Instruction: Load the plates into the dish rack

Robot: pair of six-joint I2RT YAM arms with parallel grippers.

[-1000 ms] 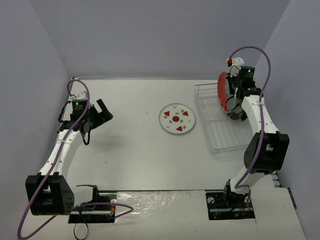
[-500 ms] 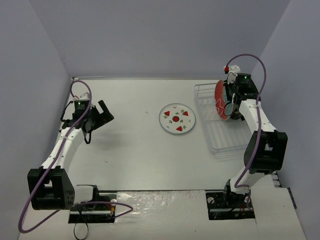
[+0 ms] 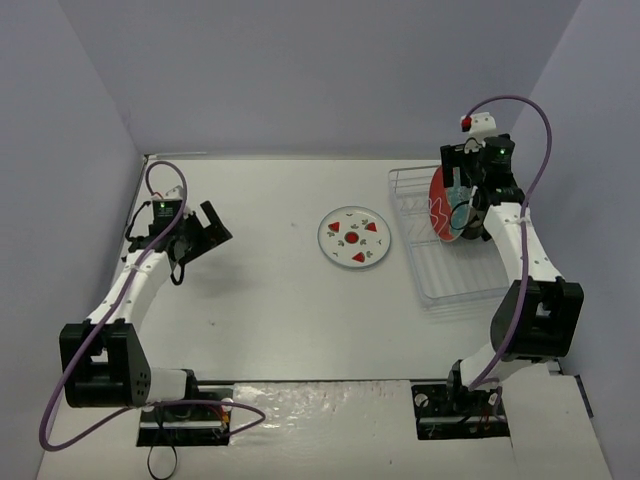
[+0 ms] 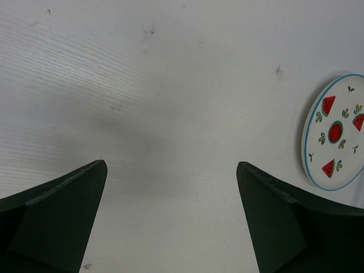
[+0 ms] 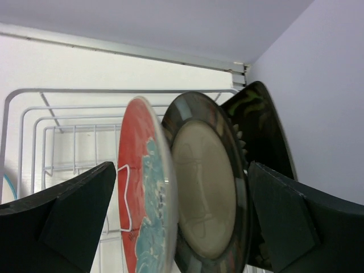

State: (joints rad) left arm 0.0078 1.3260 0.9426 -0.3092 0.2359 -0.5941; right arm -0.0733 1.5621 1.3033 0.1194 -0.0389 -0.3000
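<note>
**Inspector:** Right gripper (image 5: pixel 182 170), condition of the fingers (image 5: pixel 74 216)?

**Assessor:** Spread wide, one on each side of the standing plates, with nothing gripped. Just beyond them the red-and-teal floral plate (image 5: pixel 142 187) stands on edge. A wire tine (image 5: pixel 126 199) crosses its face, and I judge that to be what keeps it upright without a grip.

**Inspector:** And behind it?

**Assessor:** The black-rimmed plate (image 5: pixel 205 187) with the beige centre comes next, then the square black plate (image 5: pixel 261 131). All three are on edge at the far end of the dish rack (image 3: pixel 440 285), close together. Whether they touch cannot be told.

**Inspector:** Left gripper (image 4: pixel 172 166)?

**Assessor:** Fully parted and empty, hanging over bare table (image 4: pixel 170 68). It is angled toward the watermelon plate (image 4: pixel 335 133), which lies flat mid-table, close beside the rack.

**Inspector:** Assessment?

**Assessor:** Three of four are loaded. The watermelon plate remains, and because it lies flat it probably needs a grip at the rim. One risk is noted: the open right fingers flank the stacked plates closely, so a careless sideways move could tip them.
</note>
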